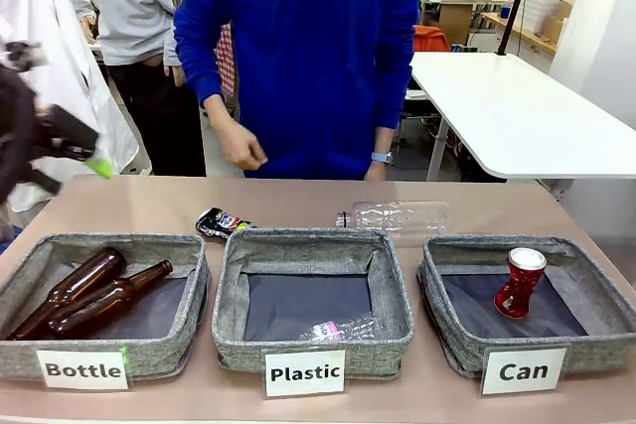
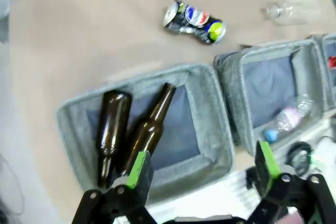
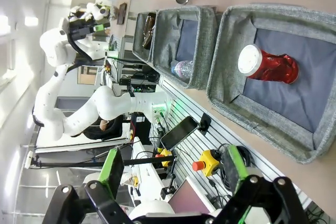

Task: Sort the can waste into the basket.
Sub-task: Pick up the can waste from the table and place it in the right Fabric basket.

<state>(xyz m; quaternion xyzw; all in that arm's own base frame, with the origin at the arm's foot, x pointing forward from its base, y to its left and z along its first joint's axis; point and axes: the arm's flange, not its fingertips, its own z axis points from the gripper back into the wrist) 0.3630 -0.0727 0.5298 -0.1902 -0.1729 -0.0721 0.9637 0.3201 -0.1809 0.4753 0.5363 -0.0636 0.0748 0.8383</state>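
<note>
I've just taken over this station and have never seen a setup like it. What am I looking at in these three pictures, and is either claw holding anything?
Two robot arms work at a table, and a person in blue stands across it. The front picture looks over the table from between the arms. The other two come from cameras on the wrists, looking along each claw's green-tipped fingers, so they appear rotated. The left gripper and right gripper are both open and hold nothing. Three grey baskets line the near edge. The Bottle basket holds two brown bottles, the Plastic basket a small clear bottle, and the Can basket the red can. Behind the baskets, on the table, lie the black can and a large clear bottle.
</note>
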